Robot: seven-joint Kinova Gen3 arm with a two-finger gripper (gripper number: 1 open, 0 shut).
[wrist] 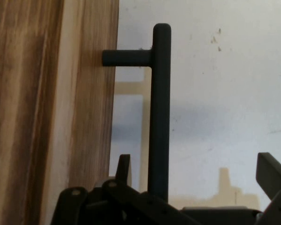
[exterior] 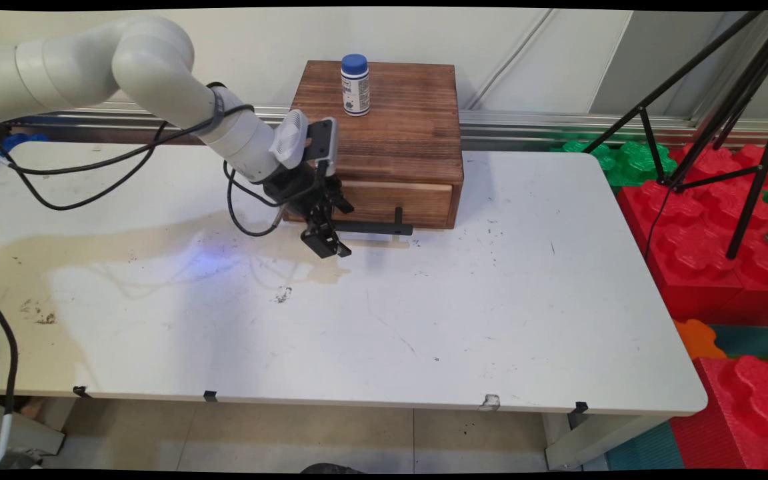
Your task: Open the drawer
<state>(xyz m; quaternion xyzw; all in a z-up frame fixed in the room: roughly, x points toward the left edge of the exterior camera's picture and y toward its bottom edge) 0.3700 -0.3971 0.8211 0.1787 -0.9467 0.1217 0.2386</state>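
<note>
Main view: the gripper (exterior: 328,241) is seen low at the left end of the black handle (exterior: 374,229) on the drawer (exterior: 394,200) of a wooden box (exterior: 384,127) at the table's (exterior: 424,320) far side; a bottle (exterior: 355,85) stands on the box.

Hand view: the fingers (wrist: 271,176) are spread wide, the handle (wrist: 159,117) running between them, nothing clamped; the handle is judged rigid, smooth and best taken mid-bar.

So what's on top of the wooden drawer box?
A blue-capped white bottle stands upright on the wooden box. The drawer is closed, so its inside is hidden.
</note>
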